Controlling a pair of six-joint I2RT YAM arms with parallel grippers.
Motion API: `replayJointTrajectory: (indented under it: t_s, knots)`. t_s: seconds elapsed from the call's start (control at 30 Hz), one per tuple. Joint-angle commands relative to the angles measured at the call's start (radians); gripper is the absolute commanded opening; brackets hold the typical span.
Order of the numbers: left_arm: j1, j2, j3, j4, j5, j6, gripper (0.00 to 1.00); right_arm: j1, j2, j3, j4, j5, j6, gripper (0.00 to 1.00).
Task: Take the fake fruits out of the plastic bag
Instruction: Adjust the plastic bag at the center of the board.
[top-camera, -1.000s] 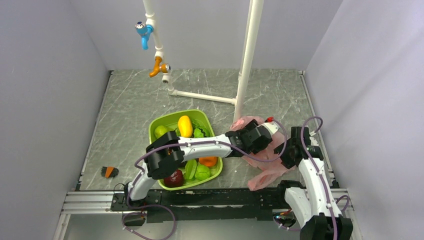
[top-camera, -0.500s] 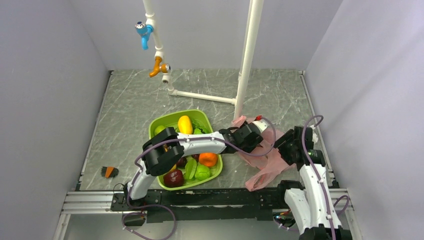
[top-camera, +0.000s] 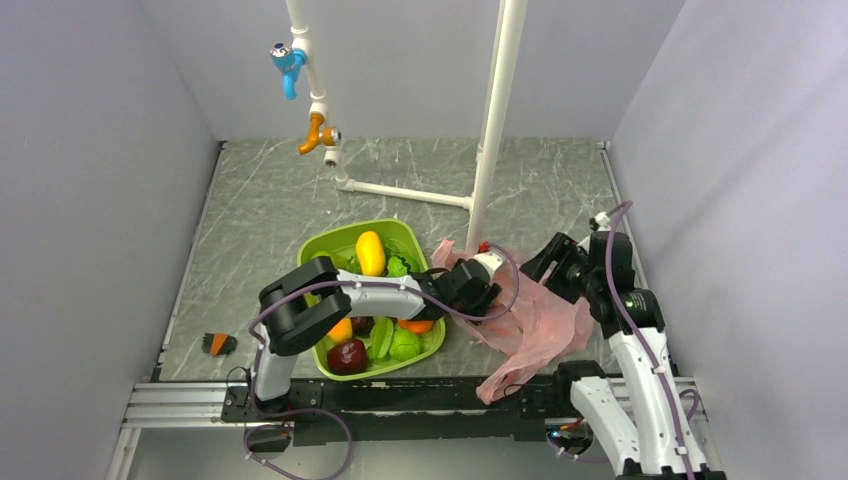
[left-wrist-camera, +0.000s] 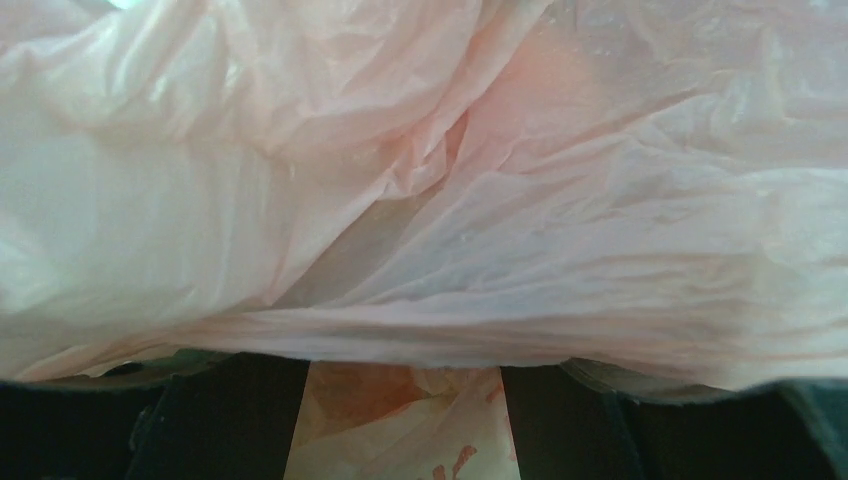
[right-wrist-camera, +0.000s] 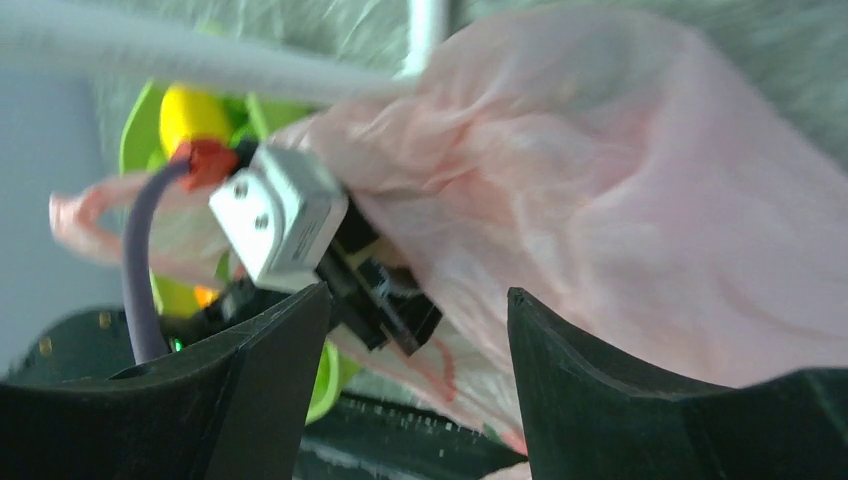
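The shallow lime-green plastic tray (top-camera: 310, 250) is holding a yellow mango (top-camera: 370, 252), an orange (top-camera: 415, 325), a dark maroon apple (top-camera: 347, 356) and green pieces (top-camera: 404, 345). Just right of it, the thin, crinkly, translucent pink plastic bag (top-camera: 545, 320) is lying crumpled on the grey marbled table (top-camera: 260, 210). An orange-pink blush (left-wrist-camera: 545, 75) showing through its film may be one of the fake fruits, though I cannot be sure. I am stretching my left arm across the tray, with my left gripper (left-wrist-camera: 400, 420) spread wide among the bag's folds and film draping over it. My right gripper (right-wrist-camera: 420, 390) is hovering over the bag's right side, jaws apart, pinching nothing.
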Motion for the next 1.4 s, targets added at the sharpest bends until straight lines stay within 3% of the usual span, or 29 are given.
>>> replayJointTrajectory:
  t_s: [0.0,0.1,0.13,0.2,0.33,0.47,0.63,0.77,0.87,1.0,1.13,1.3,1.37]
  knots:
    - [-0.001,-0.105,-0.058,0.147,0.034,-0.079,0.69,0.147,-0.041,0.007,0.023,-0.076,0.014,0.68]
    - [-0.001,-0.128,-0.075,0.186,0.049,-0.082,0.68,0.193,-0.107,-0.1,0.04,-0.083,0.074,0.68]
    - [0.0,-0.135,-0.079,0.195,0.052,-0.082,0.68,0.196,-0.121,-0.143,0.049,-0.106,0.102,0.64]
    - [0.0,-0.144,-0.087,0.212,0.056,-0.089,0.68,0.201,-0.131,-0.216,0.08,-0.174,0.153,0.44]
    - [0.0,-0.133,-0.078,0.193,0.051,-0.093,0.68,0.232,-0.117,-0.266,0.038,-0.079,0.175,0.32]
    - [-0.001,-0.106,-0.067,0.198,0.066,-0.105,0.68,0.268,-0.055,-0.29,0.083,-0.006,0.186,0.3]
    - [0.0,-0.075,-0.06,0.188,0.07,-0.116,0.68,0.317,-0.006,-0.309,0.144,0.309,0.331,0.32]
    - [0.0,-0.053,-0.061,0.164,0.07,-0.142,0.68,0.321,0.011,-0.337,0.282,0.627,0.442,0.4]
    - [0.0,-0.055,-0.082,0.165,0.067,-0.162,0.68,0.315,0.064,-0.344,0.38,0.791,0.482,0.6]
    - [0.0,-0.056,-0.093,0.133,0.044,-0.185,0.68,0.308,0.188,-0.252,0.454,0.891,0.406,0.74]
    - [0.0,-0.071,-0.128,0.132,0.03,-0.203,0.68,0.265,0.276,-0.144,0.381,1.082,0.333,0.96]
    - [-0.002,-0.099,-0.17,0.128,0.01,-0.202,0.69,0.187,0.241,-0.074,0.436,1.112,0.093,0.99]
    - [-0.002,-0.112,-0.168,0.116,0.001,-0.19,0.69,0.191,0.244,-0.028,0.357,1.114,0.076,0.99]
